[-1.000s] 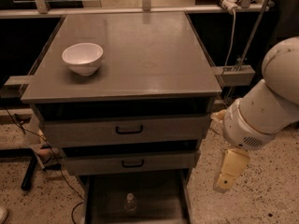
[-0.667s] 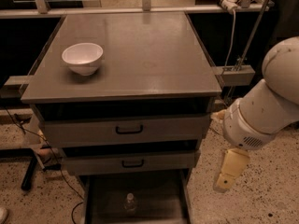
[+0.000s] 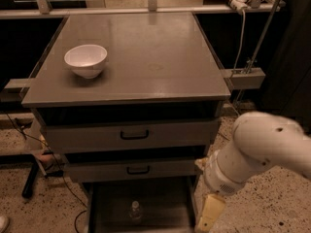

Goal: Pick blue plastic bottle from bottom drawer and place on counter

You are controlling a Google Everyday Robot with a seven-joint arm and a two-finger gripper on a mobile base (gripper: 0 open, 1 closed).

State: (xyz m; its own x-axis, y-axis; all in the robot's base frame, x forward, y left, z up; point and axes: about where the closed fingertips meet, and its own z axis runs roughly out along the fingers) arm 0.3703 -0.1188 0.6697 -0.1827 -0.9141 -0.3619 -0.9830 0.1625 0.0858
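The small clear bottle [image 3: 135,210] with a white cap stands upright on the floor of the open bottom drawer [image 3: 163,203], left of its middle. The grey counter [image 3: 146,57] tops the cabinet above. My white arm reaches in from the right, and the gripper [image 3: 210,214], a pale yellow piece at the arm's end, hangs by the drawer's right front corner, right of the bottle and apart from it. The gripper runs partly off the lower edge of the view.
A white bowl [image 3: 86,59] sits at the counter's left side. Two closed grey drawer fronts with black handles [image 3: 134,135] lie above the open drawer. Cables and a stand foot [image 3: 31,178] lie on the floor at the left. A metal frame [image 3: 252,33] stands at the right.
My arm has swung down and to the left, bringing the gripper lower and closer to the open drawer's right side. The bottle and bowl have not moved.
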